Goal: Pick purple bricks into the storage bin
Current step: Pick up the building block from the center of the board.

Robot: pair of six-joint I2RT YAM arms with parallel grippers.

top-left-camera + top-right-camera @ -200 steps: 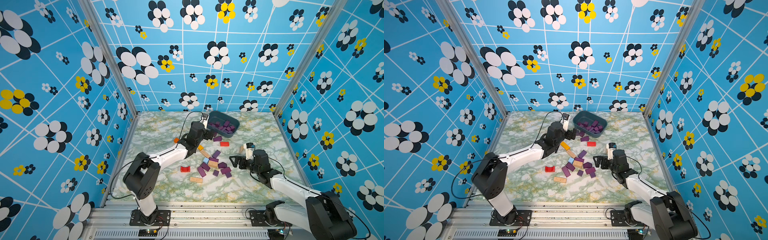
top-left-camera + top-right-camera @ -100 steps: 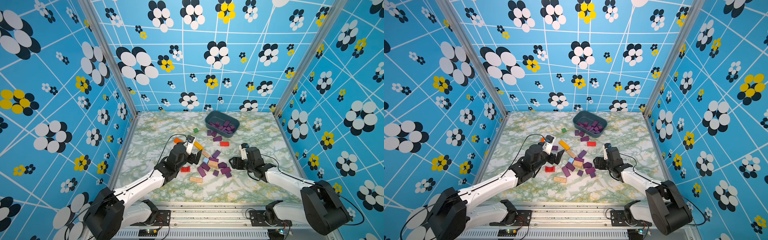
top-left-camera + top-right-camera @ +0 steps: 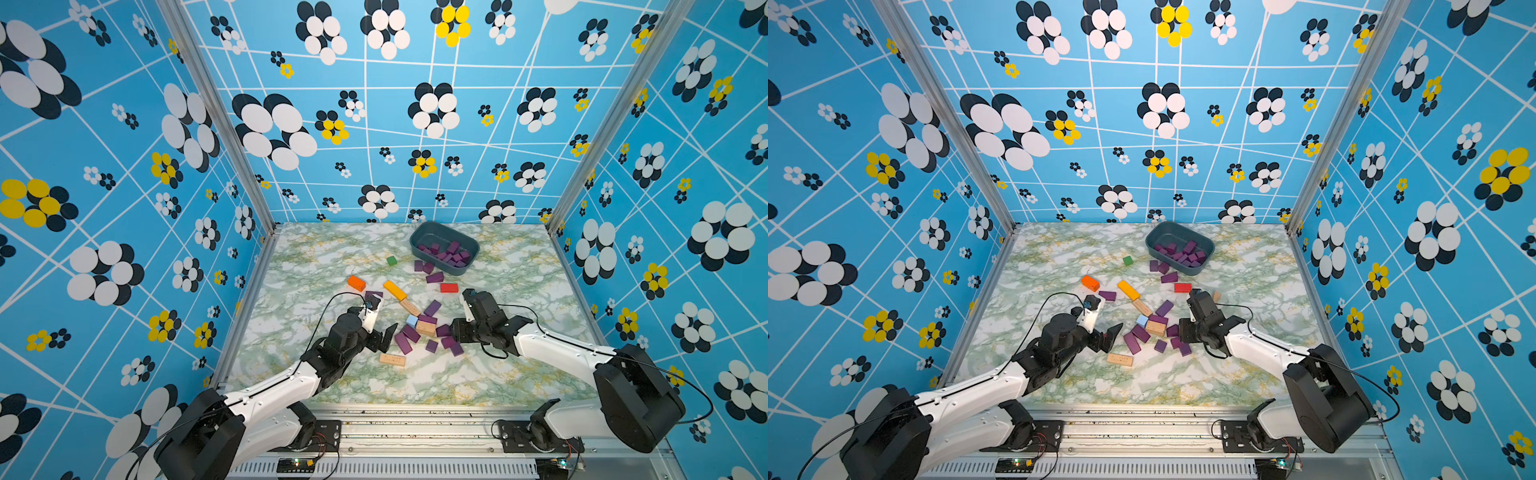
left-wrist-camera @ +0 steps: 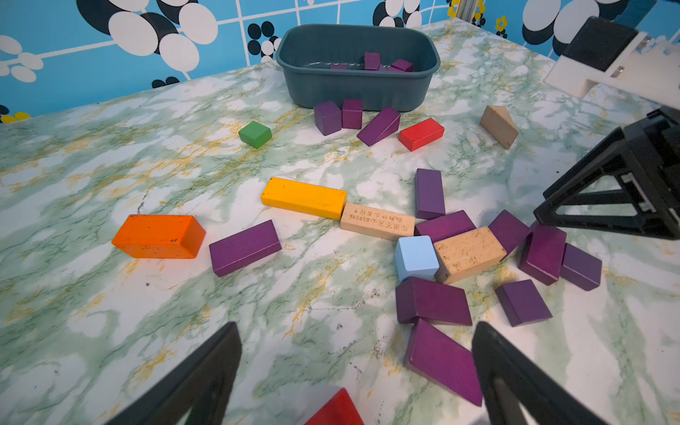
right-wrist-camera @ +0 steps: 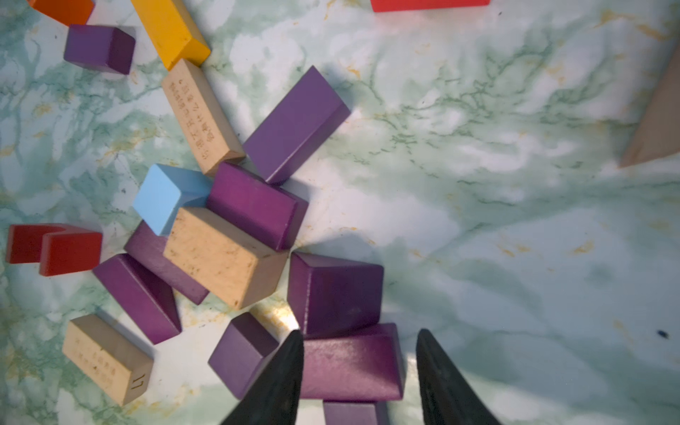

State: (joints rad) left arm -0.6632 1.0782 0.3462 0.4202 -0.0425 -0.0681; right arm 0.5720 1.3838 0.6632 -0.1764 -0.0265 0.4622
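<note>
Left gripper (image 4: 355, 327) is held wide open, raised beside the central cluster of purple bricks (image 3: 409, 334). Right gripper (image 5: 360, 333) is narrowed astride one purple brick (image 5: 349, 368); a firm grip cannot be confirmed. Storage bin (image 3: 455, 270) is seen far, right of centre, partly filled.

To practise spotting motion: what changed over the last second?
The left gripper drew back from the storage bin toward the near edge, jaws wide open and empty. The right gripper narrowed its jaws around a purple brick. The bin, the yellow block and the orange block stayed put.
</note>
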